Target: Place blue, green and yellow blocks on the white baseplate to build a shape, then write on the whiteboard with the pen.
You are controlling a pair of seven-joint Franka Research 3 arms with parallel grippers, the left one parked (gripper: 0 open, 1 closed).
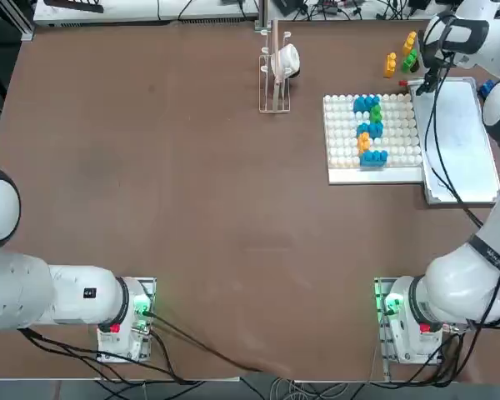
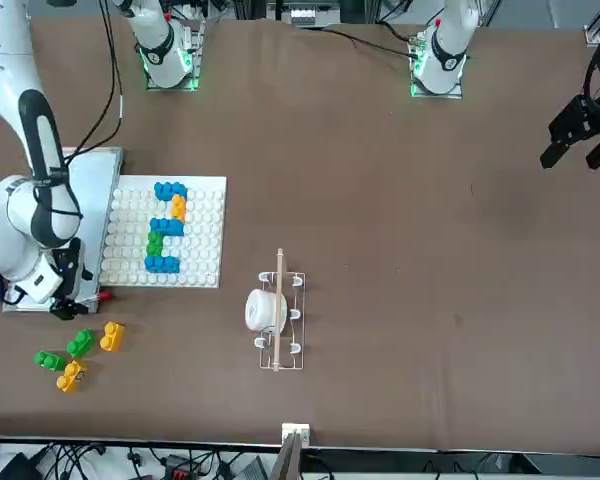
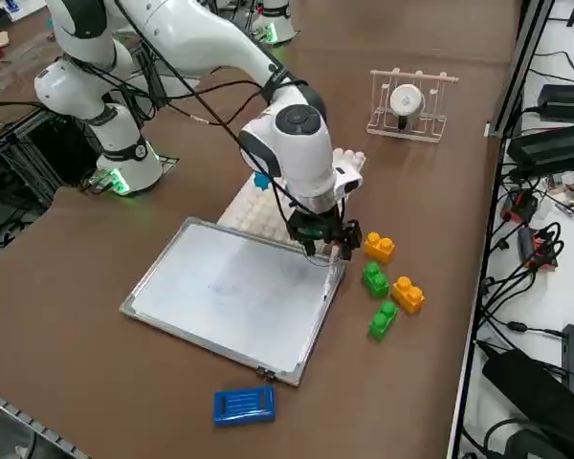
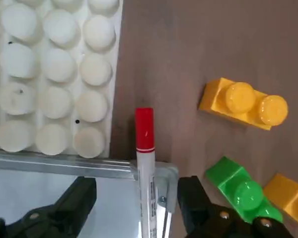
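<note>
My right gripper point(image 4: 139, 203) hangs low over the far corner of the whiteboard point(image 3: 230, 296), open, with one finger on each side of the pen point(image 4: 144, 148) and clear of it. The pen is white with a red cap and lies on the board's corner, its red end point(image 1: 403, 83) poking past the frame. The white baseplate point(image 1: 342, 133) beside the board carries blue point(image 1: 367, 104), green point(image 1: 376, 112) and orange point(image 1: 363, 142) blocks in a bent column. Loose blocks lie beyond the corner: two green point(image 3: 375, 279) point(image 3: 383, 321) and two yellow-orange point(image 3: 379, 247) point(image 3: 408, 295).
A smooth blue slab point(image 3: 244, 404) lies off the whiteboard's near corner. A wire rack point(image 1: 275, 71) holding a white round object stands at the table's far side, left of the baseplate. The loose blocks sit close to the gripper point(image 2: 65, 295).
</note>
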